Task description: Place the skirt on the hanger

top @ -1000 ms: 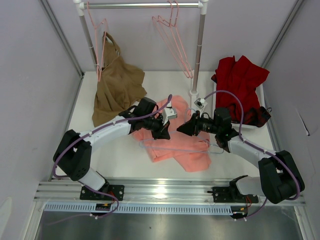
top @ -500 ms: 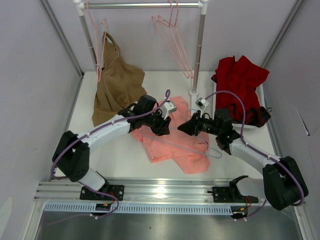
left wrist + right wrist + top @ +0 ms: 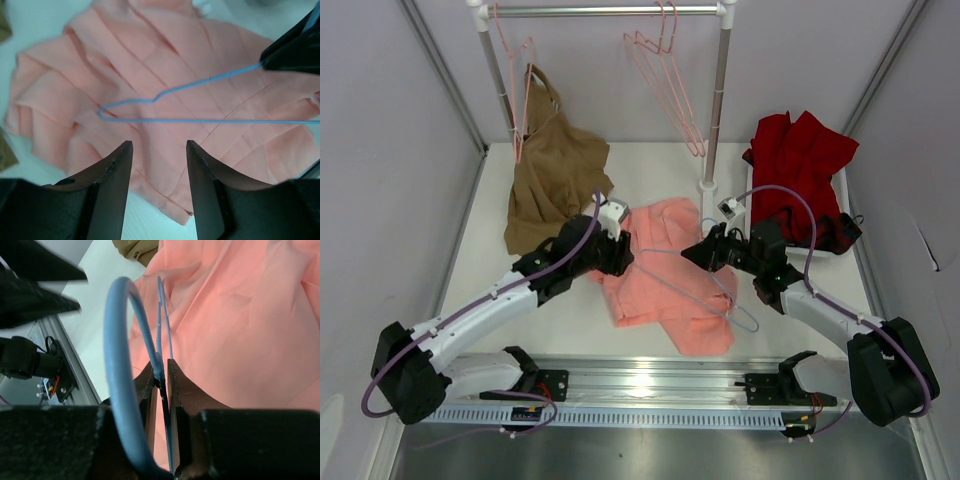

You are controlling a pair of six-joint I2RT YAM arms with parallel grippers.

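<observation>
Nearest the arm bases, a shoulder corner of the hanger (image 3: 748,322), at the near right corner of the skirt (image 3: 665,300). Spread and creased on the table (image 3: 650,175), mid-scene, that skirt, with the wire frame slanting across it from near right to far left. Clamped narrow on the thin wire by the right gripper (image 3: 163,365), a firm pinch by the look of it. Just across, above the skirt's left edge, jaws apart with nothing between them, the left gripper (image 3: 159,146). Dead ahead of those open jaws, the hanger's other shoulder corner, pointing off to the left, long bar running crosswise to the right. Left arm nearer the loose fabric, probably next to feed an edge onto that corner. Farther back, a brown garment (image 3: 555,180), a red garment (image 3: 800,165), a rail (image 3: 600,11) with pink hangers (image 3: 670,95).
</observation>
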